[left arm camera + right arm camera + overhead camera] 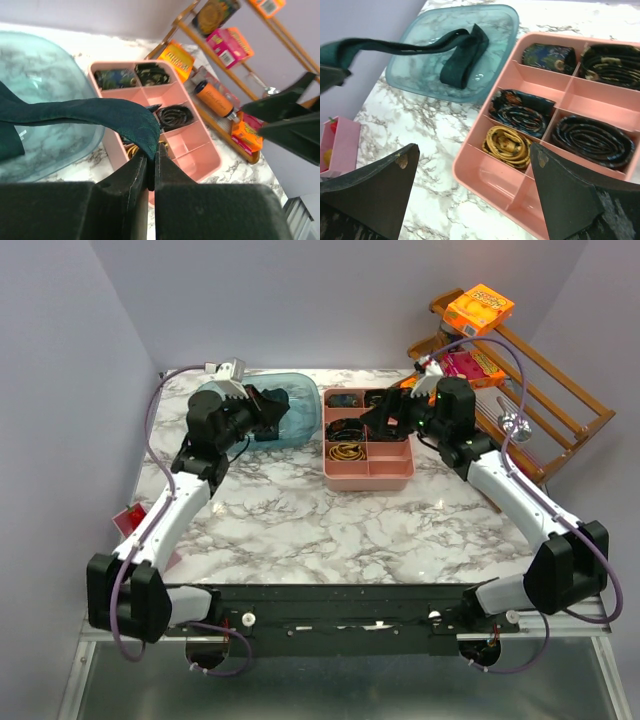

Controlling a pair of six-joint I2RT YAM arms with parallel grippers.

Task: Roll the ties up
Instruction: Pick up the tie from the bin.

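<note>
While my left claw (pixel 151 156) pinches one end of a dark green tie (pixel 100 112), its other end lies folded in the clear blue tub (pixel 415 75). Right claw (pixel 474 152): spread wide, holding nothing, above pink tray (pixel 492 177) containing five coiled ties (pixel 509 145).

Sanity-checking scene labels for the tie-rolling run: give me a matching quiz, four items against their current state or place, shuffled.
Things:
1. green tie
2. gold tie
3. left jaws
4. right jaws

States or places:
A. coiled in a compartment of the pink tray
B. wide open, holding nothing
C. shut on fabric
D. one end lying in the teal dish, the other lifted out of it

Pairs: 1-D, 2-A, 3-C, 4-B
</note>
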